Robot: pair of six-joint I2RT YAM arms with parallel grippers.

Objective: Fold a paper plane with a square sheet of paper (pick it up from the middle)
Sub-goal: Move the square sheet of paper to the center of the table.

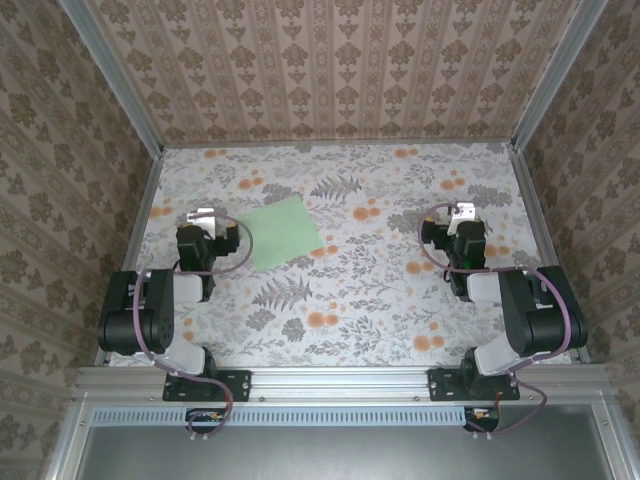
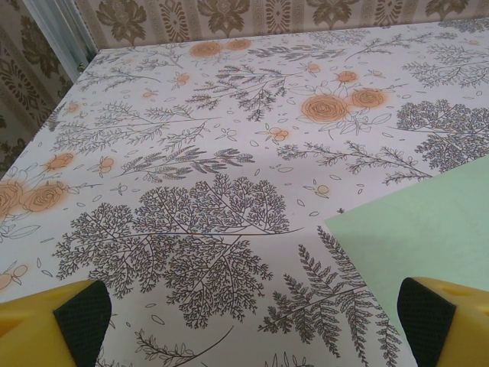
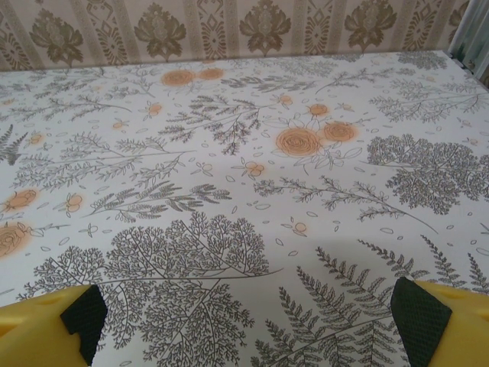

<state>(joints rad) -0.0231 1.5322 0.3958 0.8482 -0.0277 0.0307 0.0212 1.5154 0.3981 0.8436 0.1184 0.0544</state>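
With left claw (image 2: pixel 254 315) and right claw (image 3: pixel 243 317) fully open and empty, pinch the thin, limp square sheet of paper (image 1: pixel 284 231) at its middle.

Tabletop (image 1: pixel 380 300) has a pale floral print: grey ferns, leafy sprigs and scattered orange roses. Walls (image 1: pixel 330 70) on three sides carry beige damask-striped wallpaper, and aluminium frame posts (image 1: pixel 113 75) rise at the back corners. Metal rail (image 1: pixel 340 383) runs along the near edge, with a slotted strip (image 1: pixel 340 415) and a grey panel (image 1: pixel 330 455) below it.
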